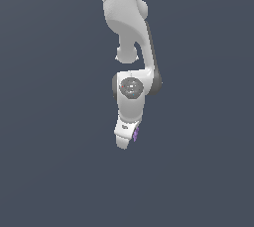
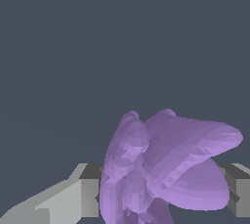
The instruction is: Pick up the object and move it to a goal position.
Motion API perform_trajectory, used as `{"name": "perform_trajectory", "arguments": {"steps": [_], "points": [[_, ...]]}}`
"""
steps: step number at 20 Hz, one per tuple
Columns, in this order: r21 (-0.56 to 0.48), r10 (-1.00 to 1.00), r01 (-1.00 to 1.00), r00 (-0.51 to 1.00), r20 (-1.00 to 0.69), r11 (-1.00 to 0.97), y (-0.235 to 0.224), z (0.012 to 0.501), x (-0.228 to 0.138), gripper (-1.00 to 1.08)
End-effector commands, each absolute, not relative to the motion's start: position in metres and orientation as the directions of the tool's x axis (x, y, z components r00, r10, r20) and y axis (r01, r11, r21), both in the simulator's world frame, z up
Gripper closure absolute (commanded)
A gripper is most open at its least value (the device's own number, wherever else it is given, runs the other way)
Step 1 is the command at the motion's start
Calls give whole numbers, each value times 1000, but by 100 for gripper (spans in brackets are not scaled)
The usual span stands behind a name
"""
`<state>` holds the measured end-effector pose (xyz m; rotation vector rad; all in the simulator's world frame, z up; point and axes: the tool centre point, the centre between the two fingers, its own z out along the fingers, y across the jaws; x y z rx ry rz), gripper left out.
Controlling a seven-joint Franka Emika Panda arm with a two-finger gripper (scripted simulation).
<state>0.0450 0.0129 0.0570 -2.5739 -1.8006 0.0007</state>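
Object held, mid-carry.
The jaws pinched the lumpy purple object [image 2: 166, 164] between both fingers [image 2: 78, 196]; it sat at the gripper [image 1: 125, 139] tip. Best carried slowly: the lobed shape could slip.

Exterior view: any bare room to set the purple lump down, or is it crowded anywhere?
Bare grey ground lies on both sides of the arm and below the claw. Nothing else shows. The only crowded spot is the claw itself, where the purple object sits between its fingers.
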Motion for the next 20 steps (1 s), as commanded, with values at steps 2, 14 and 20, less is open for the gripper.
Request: {"name": "perform_trajectory", "arguments": {"steps": [2, 14, 20], "points": [[1, 939, 939, 343, 0, -343, 14, 69, 42, 108], [1, 940, 940, 342, -2, -342, 18, 157, 12, 108], [1, 940, 940, 341, -2, -341, 22, 220, -8, 108]]}}
